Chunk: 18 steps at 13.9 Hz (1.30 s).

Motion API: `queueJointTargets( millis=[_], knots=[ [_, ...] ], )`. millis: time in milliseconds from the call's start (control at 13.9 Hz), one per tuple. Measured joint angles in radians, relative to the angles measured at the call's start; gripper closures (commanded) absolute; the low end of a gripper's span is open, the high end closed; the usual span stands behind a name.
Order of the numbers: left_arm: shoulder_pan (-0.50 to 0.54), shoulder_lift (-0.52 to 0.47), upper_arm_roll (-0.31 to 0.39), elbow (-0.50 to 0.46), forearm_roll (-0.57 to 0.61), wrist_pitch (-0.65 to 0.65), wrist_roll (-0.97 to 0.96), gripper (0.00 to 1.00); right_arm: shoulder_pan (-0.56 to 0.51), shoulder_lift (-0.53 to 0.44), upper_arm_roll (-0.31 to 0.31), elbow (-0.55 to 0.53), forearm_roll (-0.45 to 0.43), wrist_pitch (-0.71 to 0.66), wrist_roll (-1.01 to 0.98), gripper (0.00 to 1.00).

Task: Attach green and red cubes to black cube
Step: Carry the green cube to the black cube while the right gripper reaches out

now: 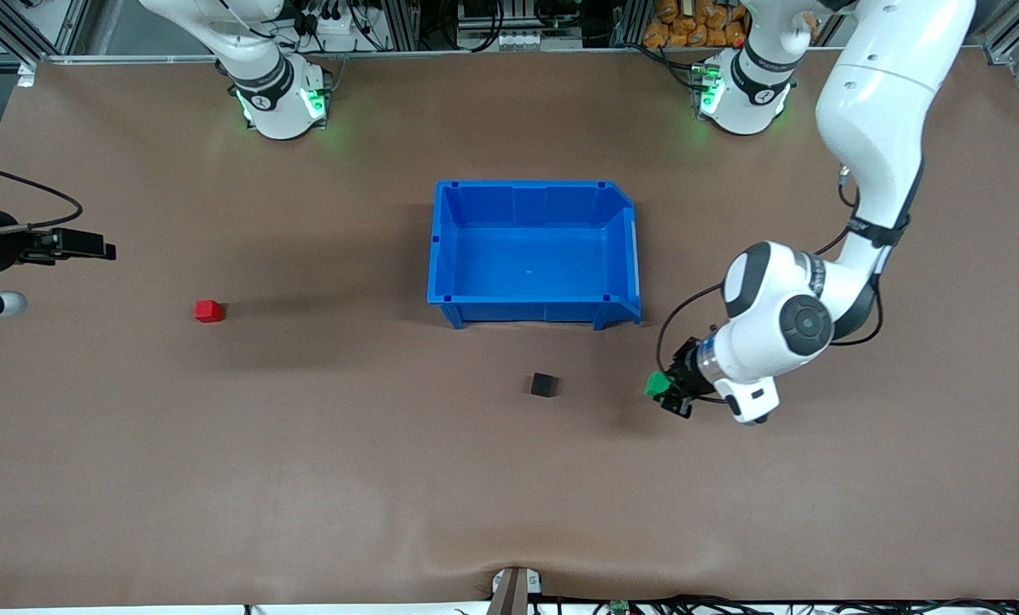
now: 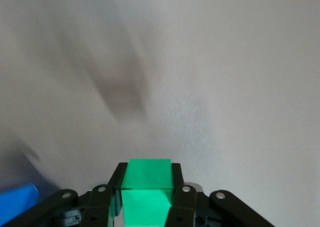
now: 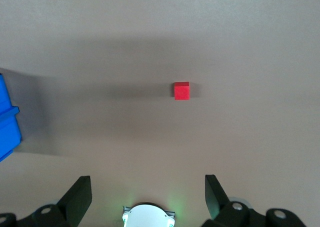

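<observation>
Worktop (image 1: pixel 304 478): flat brown covering, slight ripple at the edge nearest the front camera.

Green cube (image 1: pixel 657 385): bright green, plain faces, sharp edges. Pinched in the left claw (image 1: pixel 664 391), which is pressed onto two of its side faces. The claw hangs over bare worktop toward the left arm's end, with the cube off the surface. In the left wrist view the green cube (image 2: pixel 146 192) sits square between the black fingers (image 2: pixel 178 184), its upper face a shade darker than the face toward the lens.

Black cube (image 1: pixel 543 385): matte, no markings, much the same size as the green one. Rests alone on the worktop, nearer the front camera than the blue bin (image 1: pixel 449 256) and well apart from the held cube.

Red cube (image 1: pixel 208 311): bright red, plain. Sits on the worktop toward the right arm's end, well apart from the bin and the black cube. The right wrist view shows the red cube (image 3: pixel 182 90) square on the surface with a soft shadow streak beside it.

Right claw (image 3: pixel 148 197): fingers spread wide, holding nothing, high over the worktop at the right arm's end; that arm waits.

Blue bin: open-topped, mid-worktop.
</observation>
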Motion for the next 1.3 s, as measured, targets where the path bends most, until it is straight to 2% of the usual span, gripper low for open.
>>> queueJointTargets(
  millis=[288, 505, 721, 1010, 1298],
  knots=[
    [-0.061, 0.116, 0.001, 0.142, -0.003, -0.038, -0.137, 1.0, 0.0, 0.01, 0.0, -0.021, -0.001, 0.028, 0.0, 0.0],
    [-0.097, 0.176, 0.003, 0.207, -0.003, -0.043, -0.183, 1.0, 0.0, 0.014, 0.0, -0.043, -0.003, 0.054, 0.0, 0.0],
    [-0.14, 0.211, 0.012, 0.234, -0.003, -0.047, -0.239, 1.0, 0.0, 0.016, 0.0, -0.063, -0.004, 0.07, 0.005, 0.0],
    [-0.24, 0.238, 0.085, 0.256, -0.003, -0.048, -0.314, 1.0, 0.001, 0.016, 0.0, -0.087, -0.009, 0.097, 0.029, 0.0],
    [-0.266, 0.251, 0.099, 0.273, -0.003, -0.048, -0.374, 1.0, 0.002, 0.017, 0.0, -0.11, -0.011, 0.118, 0.033, 0.0]
  ],
)
